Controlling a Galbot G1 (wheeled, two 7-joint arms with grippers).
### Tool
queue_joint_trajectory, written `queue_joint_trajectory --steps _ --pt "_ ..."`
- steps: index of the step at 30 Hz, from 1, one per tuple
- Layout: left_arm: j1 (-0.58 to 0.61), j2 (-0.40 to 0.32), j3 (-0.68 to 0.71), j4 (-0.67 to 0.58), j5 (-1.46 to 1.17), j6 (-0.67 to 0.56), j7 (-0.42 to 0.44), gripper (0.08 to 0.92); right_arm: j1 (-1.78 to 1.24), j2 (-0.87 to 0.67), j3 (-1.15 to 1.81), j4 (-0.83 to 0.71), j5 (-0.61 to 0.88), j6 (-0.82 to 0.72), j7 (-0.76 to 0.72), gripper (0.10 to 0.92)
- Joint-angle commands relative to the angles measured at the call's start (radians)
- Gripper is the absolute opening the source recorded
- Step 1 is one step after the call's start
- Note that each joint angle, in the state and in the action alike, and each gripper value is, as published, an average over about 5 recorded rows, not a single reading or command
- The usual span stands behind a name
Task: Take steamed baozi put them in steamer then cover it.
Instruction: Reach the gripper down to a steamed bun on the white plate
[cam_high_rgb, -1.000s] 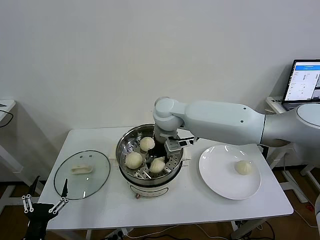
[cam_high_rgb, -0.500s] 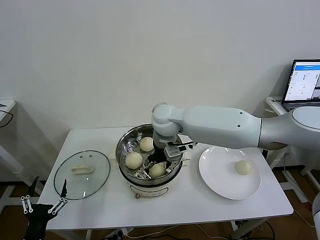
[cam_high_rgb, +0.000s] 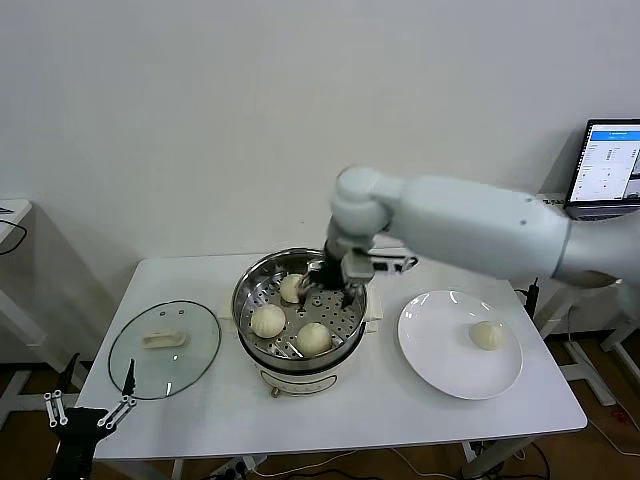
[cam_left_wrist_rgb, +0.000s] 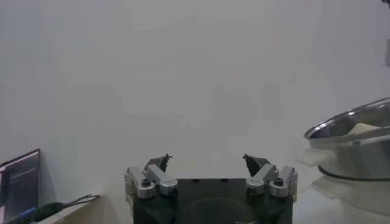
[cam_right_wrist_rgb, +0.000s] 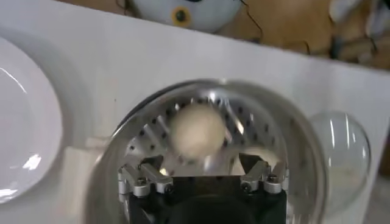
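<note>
The right gripper (cam_high_rgb: 331, 291) hangs open and empty over the steamer (cam_high_rgb: 262, 352), which holds three steamed baozi (cam_high_rgb: 314, 338), while a fourth sits on the white plate (cam_high_rgb: 440, 365) at right.

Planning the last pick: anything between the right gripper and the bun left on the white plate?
Nothing visible. The open right gripper hangs over the shiny steel steamer; the cream-white bun lies alone on the round white plate, bare table between.
</note>
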Motion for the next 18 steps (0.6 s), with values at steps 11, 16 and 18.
queue_joint_trajectory --steps 11,16,18 --pt "0.0 0.011 0.021 -0.006 0.006 0.0 0.003 0.823 -0.085 -0.395 -0.094 -0.452 0.314 -0.574 -0.084 0.823" --pt "0.007 0.012 0.016 0.003 0.012 -0.005 0.002 0.823 -0.181 -0.395 -0.094 -0.484 0.245 -0.557 -0.053 0.823" --pt "0.009 0.012 0.015 0.004 0.012 -0.006 0.001 0.823 -0.209 -0.396 -0.093 -0.482 0.218 -0.552 -0.042 0.823"
